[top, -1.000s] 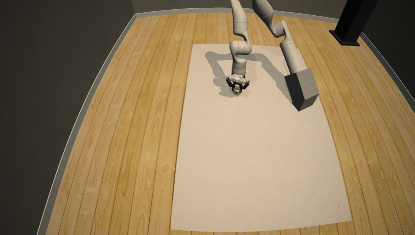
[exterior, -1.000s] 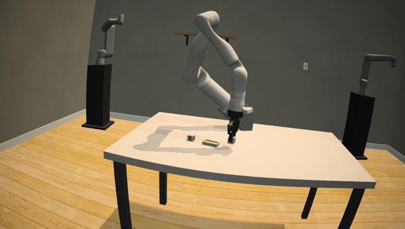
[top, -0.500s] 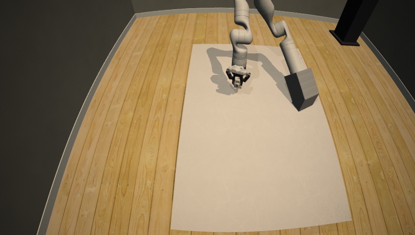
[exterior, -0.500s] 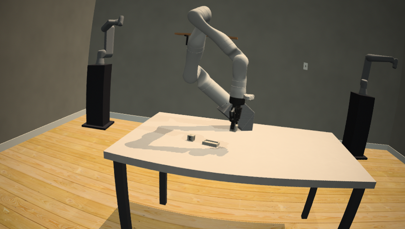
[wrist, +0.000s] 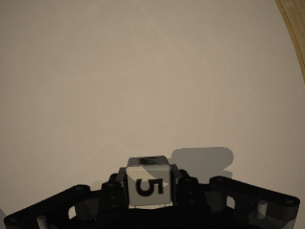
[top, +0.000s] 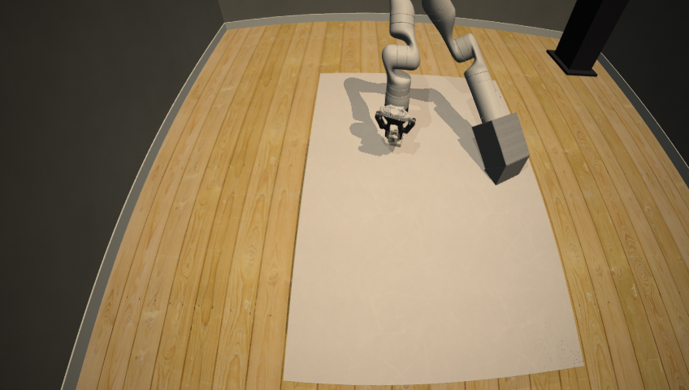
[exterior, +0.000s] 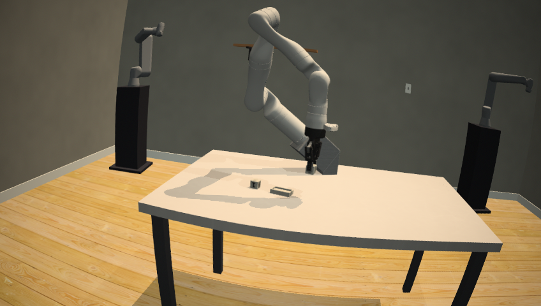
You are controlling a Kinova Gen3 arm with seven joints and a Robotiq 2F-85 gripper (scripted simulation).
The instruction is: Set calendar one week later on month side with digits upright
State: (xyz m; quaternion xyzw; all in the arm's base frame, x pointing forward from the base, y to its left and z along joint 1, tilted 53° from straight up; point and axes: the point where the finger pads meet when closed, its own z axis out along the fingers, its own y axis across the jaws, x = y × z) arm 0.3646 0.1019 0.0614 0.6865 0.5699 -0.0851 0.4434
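Grey walls (exterior: 379, 57), plank floor (exterior: 57, 212), pale table (exterior: 341, 212) (black legs).

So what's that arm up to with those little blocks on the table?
The arm's gripper is clamped on a small cube, which shows a 5 in the wrist view. It holds the cube up in the air, well clear of the table, near the arm's base. A second cube and a small tray sit apart on the table, off to one side. Neither cube is in the tray yet.
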